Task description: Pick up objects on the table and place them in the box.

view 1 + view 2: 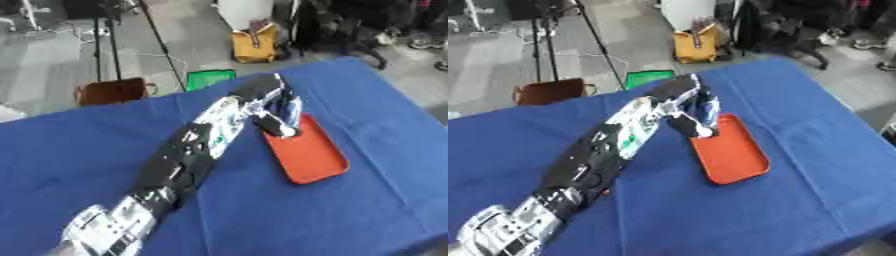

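The largest thing I see is the table (367, 130), covered in a blue cloth and lying askew in both eye views. Across it runs my left arm (188, 160), black with silver joints, entering at the lower left corner and stretching toward the far middle of the cloth. Next in size is the orange tray (311, 155), a shallow rounded rectangle lying flat on the cloth right of centre, its long side running away from me. My left hand (278, 112) is over the tray's far end, pointing sideways with the fingertips well above the tray's rim. The view is blurred there, so I cannot tell whether the fingers are curled round anything or simply relaxed. My right hand appears in neither view.
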`<state>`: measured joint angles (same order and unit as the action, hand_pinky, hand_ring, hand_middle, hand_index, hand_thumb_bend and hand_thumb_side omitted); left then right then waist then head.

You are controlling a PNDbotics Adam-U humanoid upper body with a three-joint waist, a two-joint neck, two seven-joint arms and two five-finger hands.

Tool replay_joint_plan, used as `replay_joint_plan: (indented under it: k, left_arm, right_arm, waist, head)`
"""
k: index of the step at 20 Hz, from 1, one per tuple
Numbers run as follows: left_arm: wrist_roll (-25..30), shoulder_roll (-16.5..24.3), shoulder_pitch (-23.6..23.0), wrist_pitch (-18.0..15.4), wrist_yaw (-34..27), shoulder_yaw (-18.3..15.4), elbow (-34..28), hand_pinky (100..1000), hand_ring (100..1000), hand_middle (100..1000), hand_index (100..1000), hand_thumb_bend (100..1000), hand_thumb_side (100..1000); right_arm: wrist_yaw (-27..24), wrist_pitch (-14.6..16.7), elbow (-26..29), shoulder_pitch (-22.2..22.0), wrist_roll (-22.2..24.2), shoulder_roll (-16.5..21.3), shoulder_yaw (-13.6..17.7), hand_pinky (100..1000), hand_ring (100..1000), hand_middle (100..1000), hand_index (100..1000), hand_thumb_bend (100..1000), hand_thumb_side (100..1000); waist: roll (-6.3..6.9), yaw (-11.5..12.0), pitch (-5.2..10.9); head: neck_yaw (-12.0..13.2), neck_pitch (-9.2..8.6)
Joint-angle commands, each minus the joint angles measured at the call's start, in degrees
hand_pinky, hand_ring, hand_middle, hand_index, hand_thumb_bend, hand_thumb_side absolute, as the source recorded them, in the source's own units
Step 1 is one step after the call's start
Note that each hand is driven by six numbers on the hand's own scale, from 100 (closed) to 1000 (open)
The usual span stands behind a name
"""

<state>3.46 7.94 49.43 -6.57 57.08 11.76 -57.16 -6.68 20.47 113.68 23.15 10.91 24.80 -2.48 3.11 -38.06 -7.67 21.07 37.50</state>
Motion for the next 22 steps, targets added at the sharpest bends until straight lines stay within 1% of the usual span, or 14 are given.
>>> replay_joint_plan:
  k: [1,6,7,10,11,12,13,14,15,18,19,20,21,22]
  left_arm:
    - [-3.6,-1.0,0.5,-1.0,3.3,0.5,0.7,189,354,411,527,632,266]
    - [-9.1,-2.4,-0.5,-1.5,8.1,0.1,3.3,208,366,423,537,654,276]
    - [-10.1,-2.5,-0.6,-1.5,8.5,-0.1,3.6,263,414,464,571,700,298]
    - [-13.2,-2.7,-0.8,-1.2,9.6,-0.2,4.0,290,437,478,580,746,315]
    - [-13.8,-2.7,-0.8,-1.1,10.2,-0.2,4.2,439,537,579,680,853,393]
    - [-14.3,-2.7,-0.8,-0.8,11.2,-0.1,4.3,439,537,579,680,853,393]
    - [-14.6,-2.7,-0.8,-0.6,12.2,-0.1,4.5,603,678,698,793,987,451]
    - [-14.6,-2.7,-0.8,-0.3,13.4,-0.2,4.7,603,678,698,793,987,451]
    - [-14.6,-2.7,-0.8,-0.1,14.3,-0.3,4.8,678,742,747,831,1000,476]
    - [-14.3,-2.7,-0.7,0.4,16.2,-0.8,5.0,750,801,803,861,1000,524]
    - [-14.6,-2.6,-0.8,0.4,15.8,-1.4,4.2,777,857,842,877,1000,699]
    - [-15.1,-2.2,-1.1,0.3,14.3,-2.1,2.8,777,857,842,877,1000,699]
    - [-15.5,-1.8,-1.5,0.2,12.5,-2.6,1.3,694,830,816,856,785,878]
    - [-17.3,-0.8,-2.3,0.3,8.0,-4.6,-1.7,649,825,809,855,722,924]
  right_arm:
    - [-0.4,0.2,0.9,0.8,0.2,0.4,0.3,611,707,669,834,555,530]
    - [-0.4,0.2,0.9,0.7,0.3,0.2,0.3,611,707,668,834,556,529]
    - [-0.4,0.2,0.9,0.7,0.3,0.2,0.3,611,707,668,834,556,529]
    - [-0.4,0.2,0.9,0.6,0.3,0.2,0.3,611,707,668,834,557,528]
    - [-0.4,0.2,0.9,0.6,0.3,0.1,0.3,611,707,668,834,555,529]
    - [-0.4,0.2,0.9,0.6,0.3,0.1,0.3,611,707,668,834,555,529]
    - [-0.4,0.2,0.9,0.6,0.3,0.1,0.4,611,707,668,835,545,537]
    - [-0.4,0.2,0.9,0.5,0.2,0.1,0.4,611,707,668,835,545,537]
    - [-0.4,0.2,0.9,0.4,0.2,0.1,0.4,611,707,668,835,545,538]
    - [-0.4,0.2,0.9,0.3,0.1,0.0,0.5,611,708,668,835,543,539]
    - [-0.3,0.2,0.9,0.2,0.1,0.0,0.5,611,707,668,835,542,539]
    - [-0.3,0.2,0.9,0.1,0.0,0.1,0.6,611,707,668,835,542,539]
    - [-0.2,0.2,0.9,0.0,-0.1,0.1,0.7,611,707,668,835,543,539]
    - [-0.1,0.1,0.9,-0.3,-0.2,0.3,0.9,611,708,668,835,540,530]
  waist:
    - [-0.61,-0.2,0.50]
    - [-0.43,-0.6,0.32]
    - [-0.41,-0.6,0.30]
    - [-0.35,-0.7,0.26]
    - [-0.35,-0.7,0.23]
    - [-0.36,-0.7,0.20]
    - [-0.38,-0.7,0.15]
    - [-0.41,-0.7,0.09]
    - [-0.43,-0.7,0.06]
    - [-0.51,-0.7,-0.02]
    - [-0.59,-0.5,-0.04]
    - [-0.66,-0.2,-0.05]
    - [-0.71,0.0,-0.04]
    - [-0.73,0.8,0.07]
  head:
    - [0.3,-0.52]
    - [0.2,-0.75]
    - [0.2,-0.75]
    - [0.2,-0.78]
    - [0.3,-0.77]
    - [0.3,-0.75]
    - [0.4,-0.71]
    - [0.4,-0.66]
    - [0.5,-0.62]
    - [0.5,-0.58]
    - [0.4,-0.56]
    - [0.3,-0.55]
    - [0.2,-0.50]
    - [-0.2,-0.40]
